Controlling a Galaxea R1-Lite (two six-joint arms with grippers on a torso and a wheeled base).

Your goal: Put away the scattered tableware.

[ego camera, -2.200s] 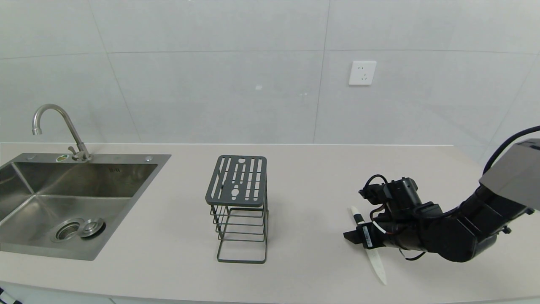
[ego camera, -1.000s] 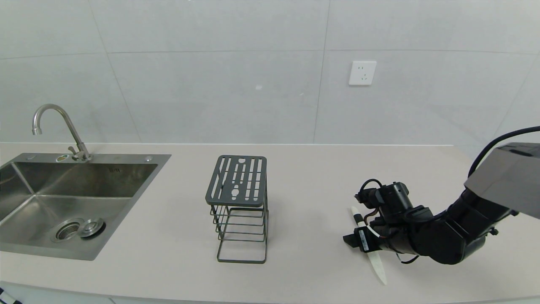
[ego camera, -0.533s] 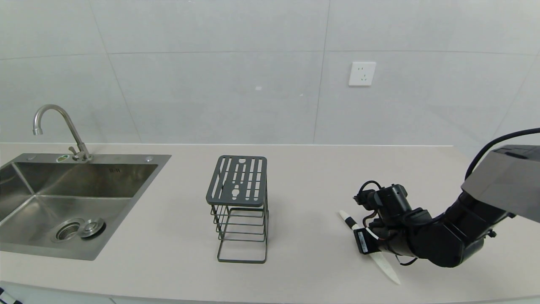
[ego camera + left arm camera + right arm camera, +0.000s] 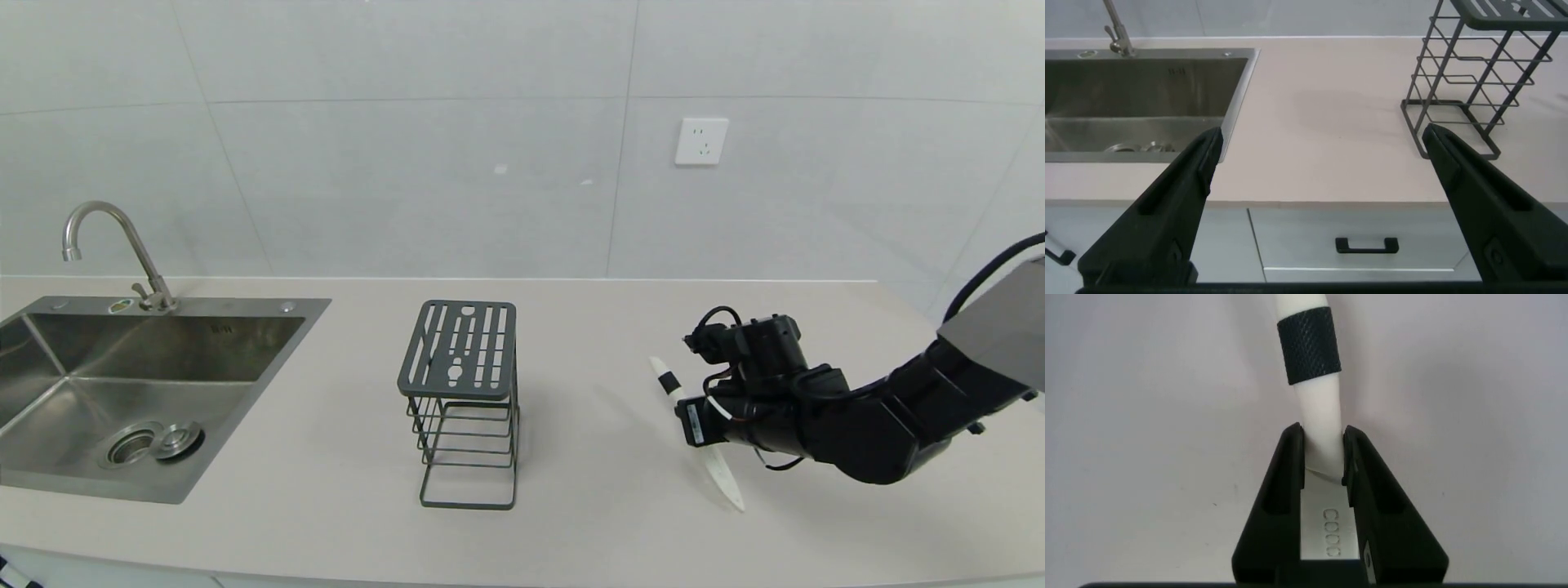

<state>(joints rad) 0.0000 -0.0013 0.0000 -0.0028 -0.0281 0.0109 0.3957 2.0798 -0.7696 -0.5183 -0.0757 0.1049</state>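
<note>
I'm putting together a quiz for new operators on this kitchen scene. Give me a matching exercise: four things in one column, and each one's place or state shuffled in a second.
Column one
1. white knife
2. slotted rack
3. sink
4. wall socket

Column two
A. mounted on the tiled wall
B. set into the counter at the robot's left
C. clamped in the right gripper
D. standing mid-counter

Pairs: 1-C, 2-D, 3-B, 4-A
</note>
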